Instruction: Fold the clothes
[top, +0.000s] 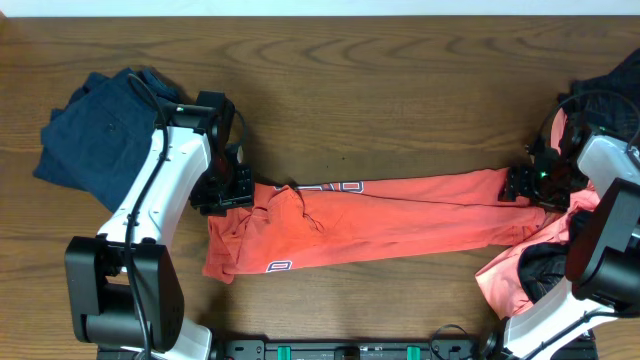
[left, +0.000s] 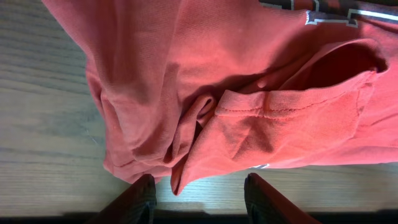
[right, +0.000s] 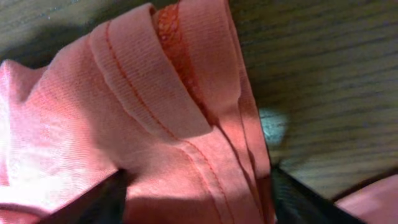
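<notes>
Right claw (right: 196, 186) on coral shirt (top: 400, 218); lettering unreadable.

Beneath me, wooden table (top: 400, 80), dark brown, wavy grain running lengthwise. Pale strip along top edge of my overhead view, beyond table's far side. My wrist views show same wood paler, with soft shadow and faint glare patch.
</notes>
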